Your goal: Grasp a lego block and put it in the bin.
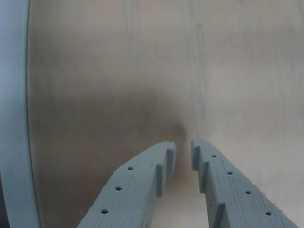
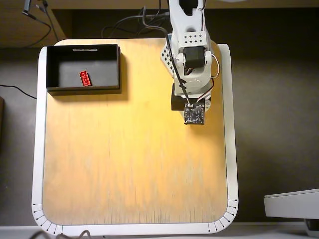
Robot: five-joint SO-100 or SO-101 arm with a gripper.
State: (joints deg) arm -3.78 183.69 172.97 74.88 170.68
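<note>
In the overhead view the red lego block (image 2: 85, 78) lies on the floor of the black bin (image 2: 102, 67) at the table's top left. The arm (image 2: 189, 55) is folded back near the top centre, well to the right of the bin, and its wrist camera board (image 2: 194, 113) covers the gripper from above. The wrist view shows my gripper (image 1: 183, 153) over bare wood. Its two grey fingers (image 1: 137, 185) stand a narrow gap apart with nothing between them. Neither the block nor the bin appears in the wrist view.
The wooden tabletop (image 2: 129, 159) has a white raised rim (image 2: 230, 149), also seen at the left of the wrist view as a white rim (image 1: 14, 118). Cables (image 2: 124, 30) run behind the table. A pale grey device (image 2: 291, 204) sits off the table at the lower right.
</note>
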